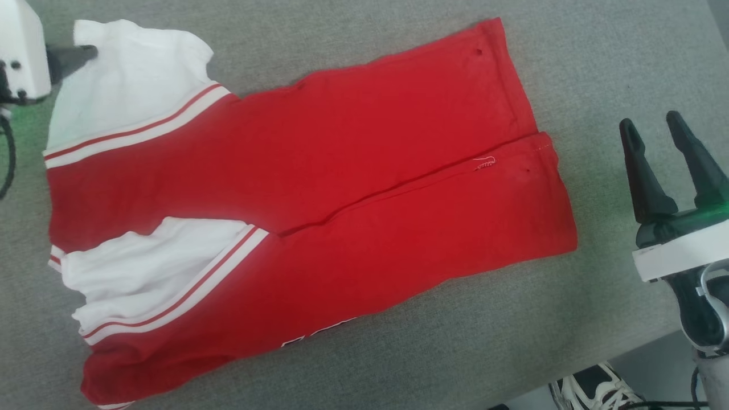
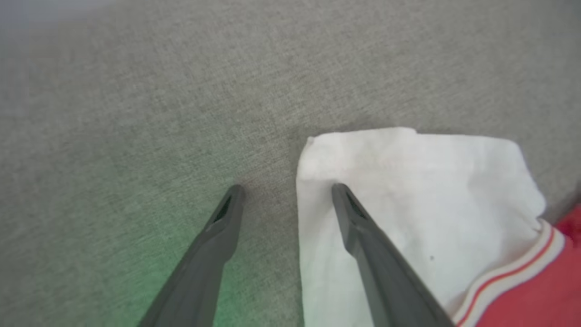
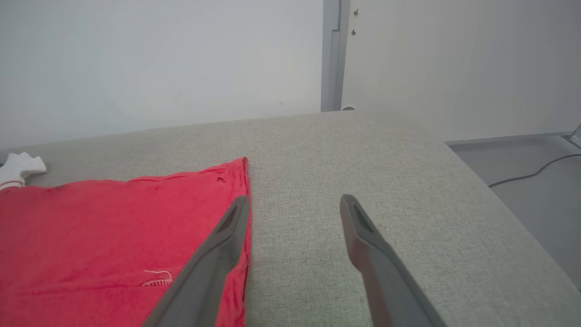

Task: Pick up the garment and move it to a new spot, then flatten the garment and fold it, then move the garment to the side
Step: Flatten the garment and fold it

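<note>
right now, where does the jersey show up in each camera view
Head view: the garment spreads across the middle and left, on the grey table.
Left wrist view: lower right, mostly its white sleeve, with red at the corner.
Right wrist view: lower left, the red body, with its hem corner near the middle.
Shared landmark: that white sleeve, upper left in the head view and at the far left edge in the right wrist view.

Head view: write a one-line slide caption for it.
Red garment, sides folded inward, lies on grey table; open right gripper beside its hem.
</note>
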Controlling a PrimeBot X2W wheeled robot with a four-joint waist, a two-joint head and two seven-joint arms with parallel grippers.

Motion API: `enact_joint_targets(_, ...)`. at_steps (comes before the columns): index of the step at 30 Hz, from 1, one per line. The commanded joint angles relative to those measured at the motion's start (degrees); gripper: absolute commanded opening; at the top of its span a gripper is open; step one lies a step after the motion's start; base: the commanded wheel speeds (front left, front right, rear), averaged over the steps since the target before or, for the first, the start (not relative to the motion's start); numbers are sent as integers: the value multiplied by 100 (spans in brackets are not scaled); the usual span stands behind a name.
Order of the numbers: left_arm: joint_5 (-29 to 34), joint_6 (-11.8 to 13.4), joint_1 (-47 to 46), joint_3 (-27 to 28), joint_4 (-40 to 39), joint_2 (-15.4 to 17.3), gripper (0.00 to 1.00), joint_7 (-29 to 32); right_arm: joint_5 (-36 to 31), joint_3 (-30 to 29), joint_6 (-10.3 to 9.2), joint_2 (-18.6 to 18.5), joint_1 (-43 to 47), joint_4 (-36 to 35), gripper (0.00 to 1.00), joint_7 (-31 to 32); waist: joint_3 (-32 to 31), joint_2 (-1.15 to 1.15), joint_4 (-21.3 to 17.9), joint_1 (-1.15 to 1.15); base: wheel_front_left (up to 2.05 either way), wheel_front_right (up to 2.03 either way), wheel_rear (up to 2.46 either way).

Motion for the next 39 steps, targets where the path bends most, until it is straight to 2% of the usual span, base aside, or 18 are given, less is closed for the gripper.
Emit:
enact_joint_targets(1,-271,-46,179,-31,-22,-118,100,320,31,26,2,-18,-97,28,100,-21,44,0,-9,0,0,0,0)
enact_joint_targets(2,-409,-57,189,25,-58,-176,92,492,54,46,2,-37,-130,46,100,-13,59,0,0,0,0,0,0)
enact_joint_targets(3,-509,-65,170,52,-134,-208,78,605,61,82,2,-72,-185,65,100,23,75,0,13,0,0,0,0)
enact_joint_targets(5,-509,-73,105,48,-261,-202,13,667,88,161,2,-152,-335,93,100,99,115,0,49,0,0,0,0)
enact_joint_targets(6,-506,-75,86,38,-317,-198,0,677,97,208,2,-202,-437,102,100,148,134,0,74,0,0,0,0)
enact_joint_targets(10,-467,-72,16,9,-483,-203,0,646,153,419,2,-367,-810,172,100,407,195,0,147,0,0,0,0)
enact_joint_targets(15,-391,-62,-107,-2,-671,-266,0,406,349,953,2,-673,-1704,507,100,1133,314,0,329,0,0,0,0)
enact_joint_targets(24,-400,-64,-194,-132,-1080,-486,0,100,1003,1929,3,-1064,-3484,1866,100,3096,538,0,825,0,0,0,0)
enact_joint_targets(31,-478,-60,-150,-293,-1280,-649,0,-93,1451,2504,1,-1150,-4052,2599,100,4375,581,0,1079,0,0,0,0)
enact_joint_targets(32,-487,-60,-136,-305,-1305,-670,0,-157,1502,2528,3,-1156,-4088,2621,76,4421,565,0,1101,0,0,0,0)
enact_joint_targets(33,-500,-60,-127,-315,-1332,-689,0,-209,1544,2528,2,-1155,-4132,2643,42,4413,548,0,1117,0,0,0,0)
enact_joint_targets(34,-497,-60,-126,-321,-1364,-701,0,-279,1550,2527,2,-1164,-4171,2664,3,4360,525,0,1135,0,0,0,0)
enact_joint_targets(35,-486,-60,-121,-328,-1396,-722,0,-375,1520,2544,2,-1193,-4175,2673,0,4277,480,0,1163,0,0,0,0)
enact_joint_targets(39,-539,-60,-116,-296,-1594,-733,0,-842,1619,2443,1,-1318,-4081,2666,0,3762,199,0,1301,0,0,0,0)
